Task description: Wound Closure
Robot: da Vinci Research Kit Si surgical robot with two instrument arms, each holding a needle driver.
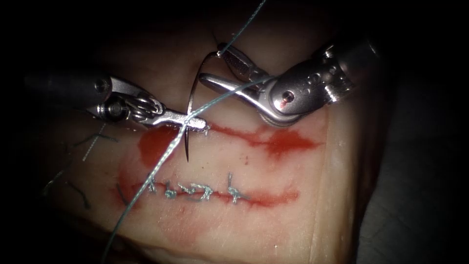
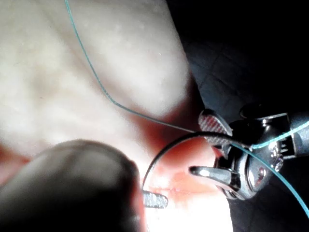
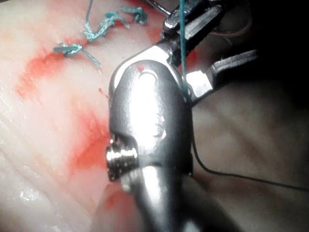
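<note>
The curved needle (image 1: 191, 100) is held in the left claw (image 1: 188, 121), whose jaws are clenched on it in the pointed half of its curve, a short way back from the tip. Below the jaws the needle's point hangs free over the tissue (image 1: 273, 215), pointing down toward it; whether the tip touches the surface cannot be told. The rest of the needle arcs upward from the jaws, and its tail end lies at the upper jaw tip of the right claw (image 1: 215, 63). The right claw is spread wide, with one jaw above and one below, and nothing is gripped between them. The thread (image 1: 161, 156) is seen running from the upper edge of the endoscope view down past the right claw's upper jaw, and a second stretch crosses the right claw, passes over the left claw's jaws and continues down and left across the tissue. Red fluid (image 1: 283, 143) is pooled along the upper cut (image 1: 234, 133), beside which the left claw's tip sits, toward its left end. A lower cut (image 1: 273, 197) is already closed by a row of knotted stitches (image 1: 195, 190). Cut ends of thread (image 1: 83, 146) lie on the tissue at the far left.
</note>
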